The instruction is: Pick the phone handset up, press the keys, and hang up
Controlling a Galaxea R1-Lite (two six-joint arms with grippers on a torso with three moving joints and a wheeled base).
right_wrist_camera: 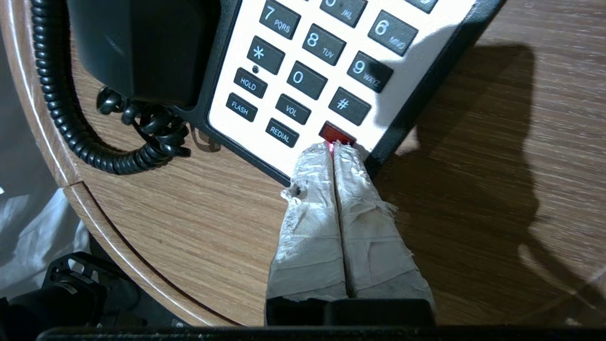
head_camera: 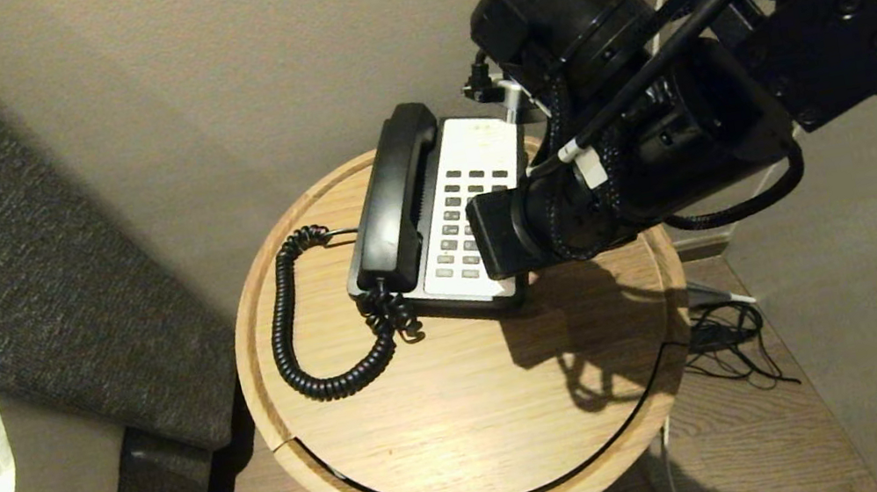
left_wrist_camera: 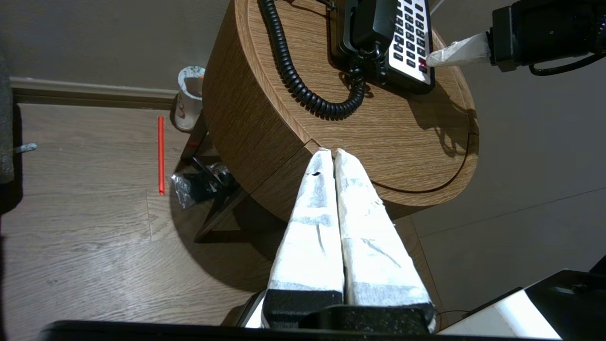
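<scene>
- Phone handset (head_camera: 397,198): seated in its cradle on the left side of the phone base (head_camera: 469,161), centre of the head view, on the round wooden table (head_camera: 465,402).
- Coiled cord (head_camera: 293,324): loops over the table left of the base and joins the handset's lower end.
- Right hand (right_wrist_camera: 333,148): closed, fingers pressed together and holding nothing, tips at the red key (right_wrist_camera: 336,133) in the keypad's second row from the bottom.
- Left hand (left_wrist_camera: 331,154): closed and empty, hanging off the table's near edge, well apart from the phone.
- Handling judgement: handset looks rigid, light, and glossy, so likely slippery. Best hold is across the narrow middle bar, clear of the rounded ends. The cord will drag once lifted.
</scene>
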